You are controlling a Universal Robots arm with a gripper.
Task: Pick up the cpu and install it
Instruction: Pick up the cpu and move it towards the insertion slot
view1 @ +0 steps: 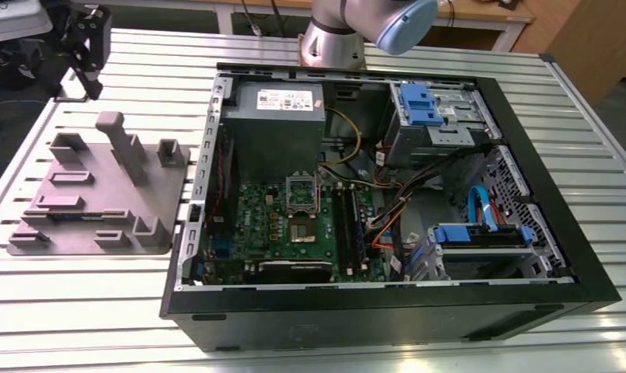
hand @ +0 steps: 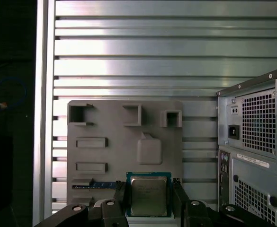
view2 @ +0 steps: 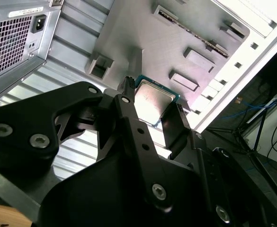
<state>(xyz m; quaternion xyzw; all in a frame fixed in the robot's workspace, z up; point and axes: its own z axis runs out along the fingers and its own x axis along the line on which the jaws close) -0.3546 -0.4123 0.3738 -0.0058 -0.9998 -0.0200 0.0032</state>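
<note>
In the second wrist view the black fingers point(view2: 129, 116) hide only the edges of the cpu point(view2: 150, 104) from us. In the first wrist view the cpu point(hand: 149, 195) covers a bit of the grey tray point(hand: 110, 161), and the computer case point(hand: 256, 142) runs off the picture. We cannot tell what the thin blue strip point(hand: 96, 185) on the tray is.

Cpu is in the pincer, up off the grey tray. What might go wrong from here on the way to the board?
1. The pincer grips the cpu by two opposite edges alone; a jolt might tilt or drop it.
2. The open case's wall stands between the grey tray and the motherboard socket; a low path might clip it.
3. Cables run close beside the socket and might snag the pincer.
</note>
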